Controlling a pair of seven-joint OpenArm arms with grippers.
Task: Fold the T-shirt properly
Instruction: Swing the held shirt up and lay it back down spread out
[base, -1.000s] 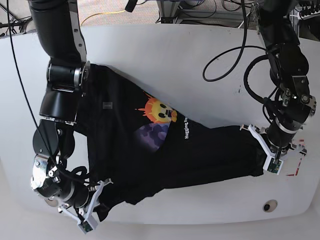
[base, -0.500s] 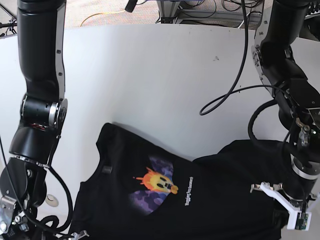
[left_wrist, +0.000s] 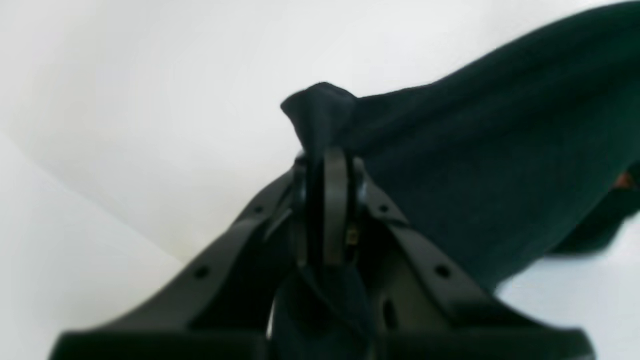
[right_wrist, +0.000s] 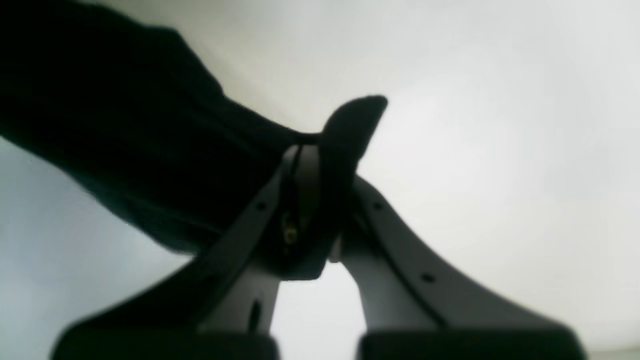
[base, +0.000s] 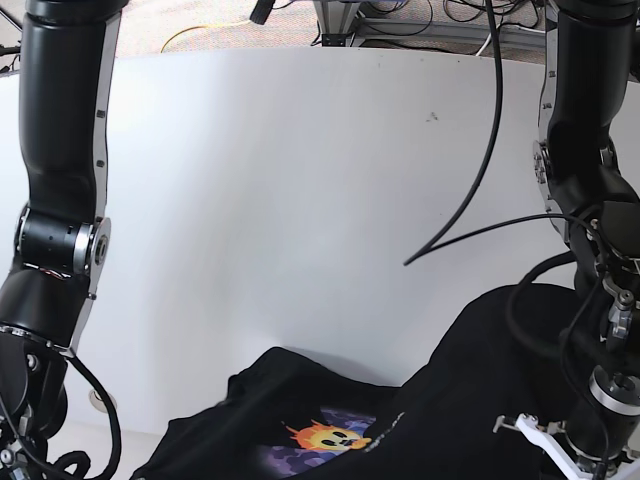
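We see the left claw (left_wrist: 327, 165) pinched tight on a bunched corner of the large black short-sleeved cloth T-shirt (left_wrist: 480, 165), a nub of fabric poking out past its tips. The right claw (right_wrist: 320, 165) is likewise clamped together on another fold of that shirt, cloth trailing off to its left. In the base view the shirt hangs bunched low over the white tabletop (base: 300, 180), its yellow-orange emoji face (base: 325, 437) on a blue-purple print showing. We find the white lettering beside the print too small to read.
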